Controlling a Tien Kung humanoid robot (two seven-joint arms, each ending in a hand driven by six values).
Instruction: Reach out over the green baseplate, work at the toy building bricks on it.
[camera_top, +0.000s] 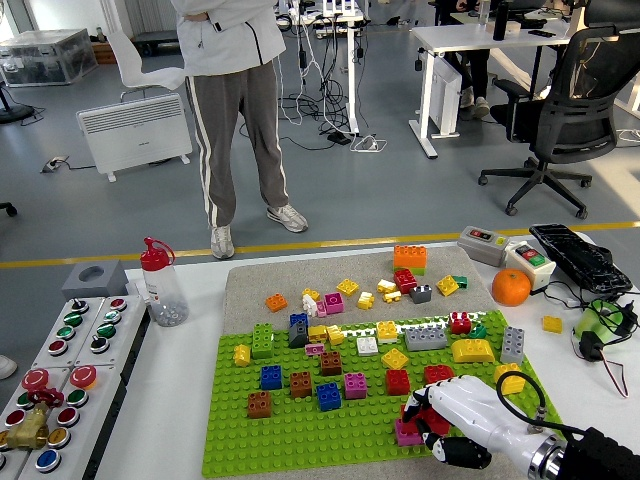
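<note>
The white-shelled right hand (445, 420) with black finger joints reaches in from the lower right corner and rests low over the near right part of the green studded baseplate (300, 430). Its fingers (418, 405) curl down around a small red brick (432, 418) that shows between them, with a small magenta brick (406, 433) touching the fingertips on the left side; the grasp looks closed on the red one, though the fingers hide most of it and a firm pinch cannot be confirmed.

The step in hand appears to be setting this brick down onto the magenta one at the plate's near right corner. The next move likely calls for a straight press downward onto the magenta brick, without knocking the red square brick (398, 381) just beyond.

Farther out, blue (329, 396), brown (259, 404) and pink (355, 385) bricks stand in rows on the plate, and a loose scatter of yellow, orange and grey pieces lies on the beige felt mat (250, 285) behind. An orange fruit (511, 287) sits to the right. A person in grey striped trousers (235, 140) stands well back from the table.
</note>
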